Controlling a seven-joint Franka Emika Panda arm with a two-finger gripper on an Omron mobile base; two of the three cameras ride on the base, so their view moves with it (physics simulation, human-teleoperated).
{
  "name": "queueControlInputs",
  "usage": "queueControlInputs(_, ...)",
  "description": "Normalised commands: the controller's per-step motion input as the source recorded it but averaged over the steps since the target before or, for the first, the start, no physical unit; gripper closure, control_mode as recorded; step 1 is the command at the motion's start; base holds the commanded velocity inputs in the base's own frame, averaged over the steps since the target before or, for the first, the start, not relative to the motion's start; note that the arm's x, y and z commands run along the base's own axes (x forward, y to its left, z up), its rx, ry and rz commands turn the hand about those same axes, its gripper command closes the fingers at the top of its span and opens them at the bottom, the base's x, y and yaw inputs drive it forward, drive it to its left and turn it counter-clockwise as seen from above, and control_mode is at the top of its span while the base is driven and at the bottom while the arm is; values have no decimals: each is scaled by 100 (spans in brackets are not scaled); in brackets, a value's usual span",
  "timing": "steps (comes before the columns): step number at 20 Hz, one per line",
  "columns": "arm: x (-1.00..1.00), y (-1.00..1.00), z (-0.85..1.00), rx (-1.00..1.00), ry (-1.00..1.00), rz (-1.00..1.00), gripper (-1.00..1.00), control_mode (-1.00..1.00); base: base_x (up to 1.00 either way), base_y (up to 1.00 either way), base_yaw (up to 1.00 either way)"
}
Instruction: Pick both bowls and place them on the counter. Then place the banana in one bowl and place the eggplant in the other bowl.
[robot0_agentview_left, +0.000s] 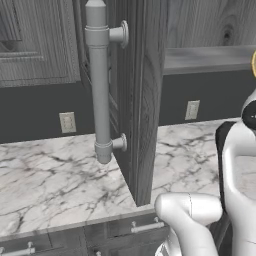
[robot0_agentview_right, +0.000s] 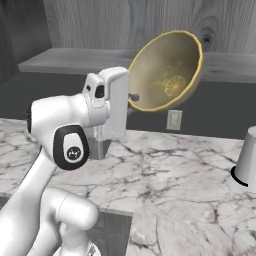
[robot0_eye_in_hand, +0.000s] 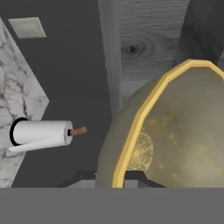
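The gripper clamped a rigid, likely light bowl by its rim (tilted) above the bench.

The surface is showing polished white marble with grey veining. Above it, the bowl is looking matt and mottled tan, its rim a brighter, smoother yellow. The cabinet door is showing grey wood grain, and its handle is looking like smooth matt grey metal.

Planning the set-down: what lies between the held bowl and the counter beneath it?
Nothing: in the right base view the bowl hangs tilted in the pincer over bare counter.
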Motion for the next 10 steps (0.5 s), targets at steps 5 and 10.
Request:
queueControlInputs(5,-4,6,-3,-2,3,0,100,-100,0,0,0)
queueControlInputs(10,0,0,0,0,0,0,100,-100,0,0,0)
